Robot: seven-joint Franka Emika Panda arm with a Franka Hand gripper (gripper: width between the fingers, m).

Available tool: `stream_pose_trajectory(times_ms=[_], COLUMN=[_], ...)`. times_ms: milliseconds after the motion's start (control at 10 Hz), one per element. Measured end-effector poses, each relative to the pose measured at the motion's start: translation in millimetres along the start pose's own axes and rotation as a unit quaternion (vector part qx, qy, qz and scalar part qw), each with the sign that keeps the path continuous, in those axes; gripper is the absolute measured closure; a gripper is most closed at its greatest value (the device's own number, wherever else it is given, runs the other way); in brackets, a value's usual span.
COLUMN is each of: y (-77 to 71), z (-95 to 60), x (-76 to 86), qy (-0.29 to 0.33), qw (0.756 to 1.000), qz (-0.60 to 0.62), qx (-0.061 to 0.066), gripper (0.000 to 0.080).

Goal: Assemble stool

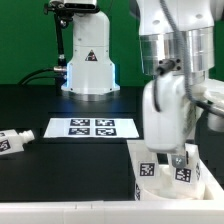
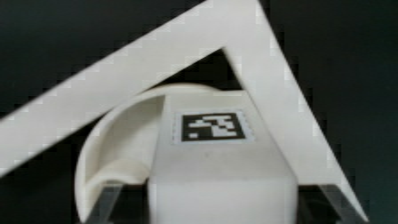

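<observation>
Sitting inside claw (image 2: 199, 204) (tagged): stool leg (image 2: 210, 160)

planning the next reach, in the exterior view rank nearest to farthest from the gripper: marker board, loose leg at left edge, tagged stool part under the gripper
1. tagged stool part, right at the gripper
2. marker board, middle of the table
3. loose leg, exterior view's far left

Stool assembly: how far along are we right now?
Done: nothing visibly joined yet. In hand: the gripper appears closed on one tagged leg, next to the white corner frame. Left: another leg lies loose on the table, on the exterior view's left of the marker board. I can't clearly identify the seat.
</observation>
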State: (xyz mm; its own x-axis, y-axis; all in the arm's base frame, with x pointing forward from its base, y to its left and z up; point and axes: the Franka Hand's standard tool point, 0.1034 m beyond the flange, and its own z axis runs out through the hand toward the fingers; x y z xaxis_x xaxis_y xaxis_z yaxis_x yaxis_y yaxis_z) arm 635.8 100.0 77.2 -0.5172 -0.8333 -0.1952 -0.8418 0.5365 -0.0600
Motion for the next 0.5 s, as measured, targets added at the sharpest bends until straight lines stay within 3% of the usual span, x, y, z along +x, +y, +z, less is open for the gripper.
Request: stream_pose_trajectory(times_ms=[100, 200, 300, 400, 500], y=[1.5, 1.9, 3.1, 3.9, 6.6], z=[-0.2, 0.5, 1.2, 0.2, -5.8], x=[-0.1, -0.1, -0.9, -1.4, -4.2], qy=[-0.006, -0.008, -0.007, -0.007, -0.010], qw=[1.000, 1.000, 1.000, 0.999, 0.997], qz=[0.011, 0.003, -0.013, -0.040, -0.071], qx=[0.009, 0.008, 0.008, 0.005, -0.010], gripper=[0.0465, 0.0388, 0.0388, 0.0252, 0.0171])
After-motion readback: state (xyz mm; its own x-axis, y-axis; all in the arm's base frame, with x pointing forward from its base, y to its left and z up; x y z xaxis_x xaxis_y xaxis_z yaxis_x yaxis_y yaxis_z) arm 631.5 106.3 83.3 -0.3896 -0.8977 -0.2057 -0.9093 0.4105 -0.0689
